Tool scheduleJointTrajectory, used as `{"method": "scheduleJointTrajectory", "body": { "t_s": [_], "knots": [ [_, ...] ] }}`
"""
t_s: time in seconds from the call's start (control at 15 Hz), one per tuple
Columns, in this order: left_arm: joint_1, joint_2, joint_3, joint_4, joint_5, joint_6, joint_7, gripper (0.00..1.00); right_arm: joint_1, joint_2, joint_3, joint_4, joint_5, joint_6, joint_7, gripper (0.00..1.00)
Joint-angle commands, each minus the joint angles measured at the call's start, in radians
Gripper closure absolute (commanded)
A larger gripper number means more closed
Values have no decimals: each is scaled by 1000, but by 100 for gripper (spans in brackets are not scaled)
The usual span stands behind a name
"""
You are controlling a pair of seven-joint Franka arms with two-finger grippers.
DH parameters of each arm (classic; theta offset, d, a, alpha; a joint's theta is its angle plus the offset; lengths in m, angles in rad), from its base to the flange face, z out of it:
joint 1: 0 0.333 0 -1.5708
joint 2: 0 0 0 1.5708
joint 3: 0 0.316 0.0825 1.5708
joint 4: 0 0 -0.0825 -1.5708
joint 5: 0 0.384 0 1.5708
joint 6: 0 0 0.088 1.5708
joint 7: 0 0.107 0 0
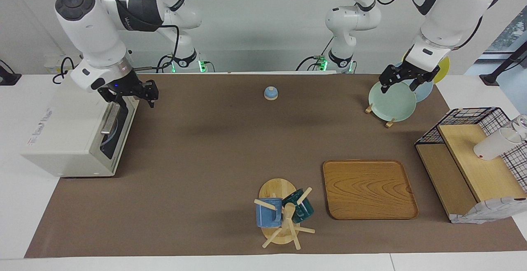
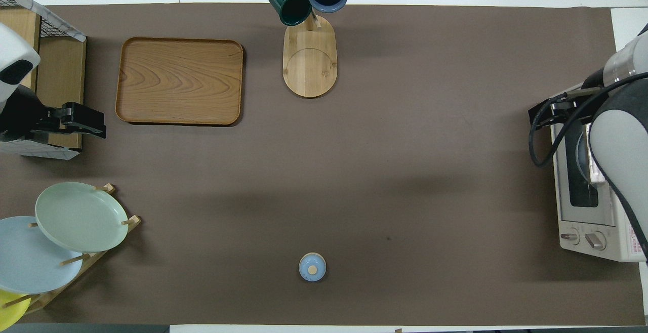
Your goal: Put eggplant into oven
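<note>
No eggplant shows in either view. The cream-white oven (image 1: 66,139) stands at the right arm's end of the table, its dark glass door shut and its silver handle (image 1: 109,119) level. It also shows in the overhead view (image 2: 582,221). My right gripper (image 1: 134,96) hangs open and empty just above the top edge of the oven's door; in the overhead view (image 2: 544,113) the arm partly covers it. My left gripper (image 1: 401,83) is open and empty, raised near the plate rack at the left arm's end (image 2: 93,123).
A rack with a green plate (image 1: 391,102) and others stands near the left arm. A small blue lid (image 1: 270,93) lies mid-table near the robots. A wooden tray (image 1: 368,188), a mug tree (image 1: 284,213) and a wire shelf (image 1: 473,160) with a white cup stand farther out.
</note>
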Motion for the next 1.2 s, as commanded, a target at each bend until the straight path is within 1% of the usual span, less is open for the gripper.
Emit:
{"method": "scheduleJointTrajectory", "body": {
  "t_s": [0.0, 0.13, 0.33, 0.6, 0.87, 0.93, 1.13],
  "knots": [
    [-4, -3, 4, 14, 23, -16, 2, 0, -41, 0, 2, 26, 27, -48, -96, 0],
    [-4, -3, 4, 14, 23, -16, 2, 0, -96, 0, 7, 32, 32, -43, -136, 0],
    [-4, -3, 4, 14, 23, -18, 2, 0, -93, 3, 18, 43, 25, -31, -127, 0],
    [-4, -3, 4, 14, 21, -18, 2, 0, -95, 39, 21, 129, 27, -31, -126, 0],
    [-4, -3, 4, 14, 23, -16, 2, 0, -78, 41, 16, 130, 15, -29, -43, 0],
    [-4, -3, 4, 14, 23, -16, 2, 0, -64, 41, 9, 132, 12, -31, -44, 0],
    [-4, -3, 4, 14, 23, -16, 2, 0, -73, 41, 5, 129, 9, -34, -52, 0]
  ]
}}
